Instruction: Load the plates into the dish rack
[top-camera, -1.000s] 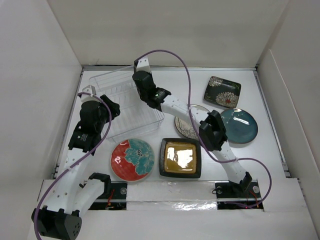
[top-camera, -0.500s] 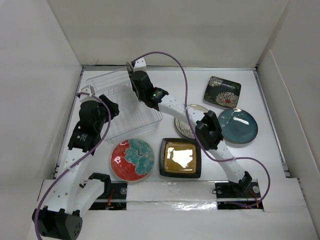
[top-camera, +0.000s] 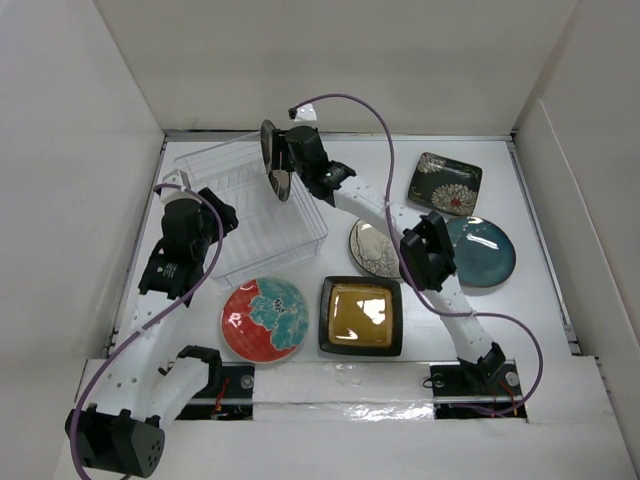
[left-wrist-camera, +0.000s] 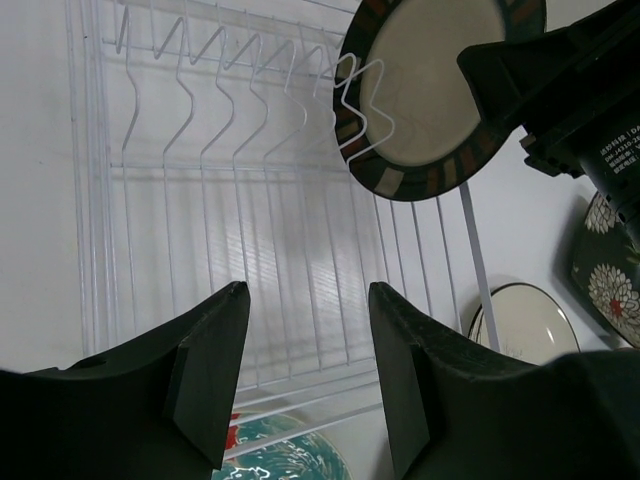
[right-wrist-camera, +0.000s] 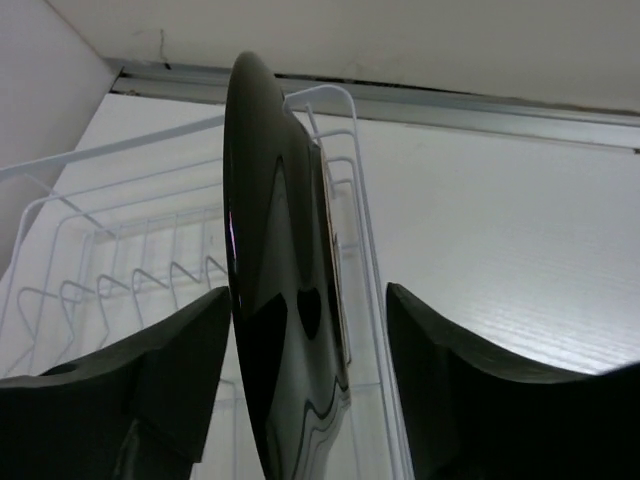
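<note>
while the dark-rimmed cream plate (left-wrist-camera: 425, 90) stands on edge in the end slot at the far right corner of the dish rack (top-camera: 240, 215), the right gripper (right-wrist-camera: 308, 295) straddles it. its fingers are spread, one on each side. there is a clear gap on the finger-right side, and the other finger is just beside the cream face. it grips nothing.

orientation: the plate's disc runs far-to-near in the top view. the cream face is turned to the left arm and the glossy underside to the right. the rim rests against the rack's wire end loop. it is close to upright; any lean is too slight to call.

key relation: the plate's plane lies in line with the right fingers, so my judgement is that a withdrawal should go back along that plane, not sideways, or a pad may tip the plate.

left gripper (left-wrist-camera: 305, 290): part open and empty, hovering over the near left part of the rack, well apart from the plate.

five plates lie flat on the table. the red plate (top-camera: 265, 318) is nearer the left arm. the black-gold square plate (top-camera: 361, 315), branch-pattern plate (top-camera: 375, 250), teal plate (top-camera: 485, 250) and dark floral square plate (top-camera: 445, 183) are nearer the right arm.
</note>
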